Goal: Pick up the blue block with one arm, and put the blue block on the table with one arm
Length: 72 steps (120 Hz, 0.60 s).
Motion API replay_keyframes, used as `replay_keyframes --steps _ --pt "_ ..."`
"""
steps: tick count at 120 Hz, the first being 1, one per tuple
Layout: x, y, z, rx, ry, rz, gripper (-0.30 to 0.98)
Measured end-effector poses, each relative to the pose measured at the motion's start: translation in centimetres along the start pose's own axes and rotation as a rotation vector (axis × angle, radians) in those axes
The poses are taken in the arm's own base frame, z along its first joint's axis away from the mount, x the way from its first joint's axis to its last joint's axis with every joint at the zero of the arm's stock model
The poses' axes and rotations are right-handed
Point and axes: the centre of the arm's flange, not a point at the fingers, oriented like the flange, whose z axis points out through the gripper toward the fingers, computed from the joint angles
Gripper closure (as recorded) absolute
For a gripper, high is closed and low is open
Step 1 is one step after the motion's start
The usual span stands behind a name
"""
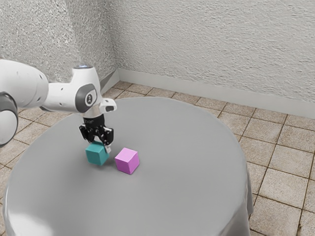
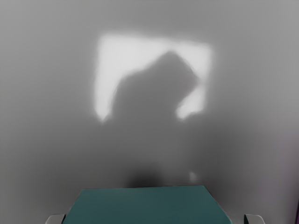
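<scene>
Under the gripper, blue block square-on

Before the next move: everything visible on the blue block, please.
The blue block is a plain teal cube, one piece, with flat faces and crisp edges; its material looks smooth and matte, like painted wood or plastic. No damage shows. It sits right under the gripper, beside the pink block with a gap between, on the exterior view's left of it. Whether it is gripped, or clear of the table, I can't tell.
</scene>
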Motion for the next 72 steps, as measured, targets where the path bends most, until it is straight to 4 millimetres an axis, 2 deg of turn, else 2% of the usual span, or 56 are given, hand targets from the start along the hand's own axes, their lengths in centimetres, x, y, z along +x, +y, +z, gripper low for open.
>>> replay_keyframes --steps 21,54,61,72 --pt "0.1 0.1 0.7 -0.005 -0.003 -0.004 0.34" --pt "0.2 -0.1 0.4 -0.018 0.009 -0.001 0.11" --pt "0.0 0.0 -2.4 -0.025 0.051 0.005 0.09" --pt "-2.0 0.5 -12.0 -0.037 0.182 0.038 0.06"
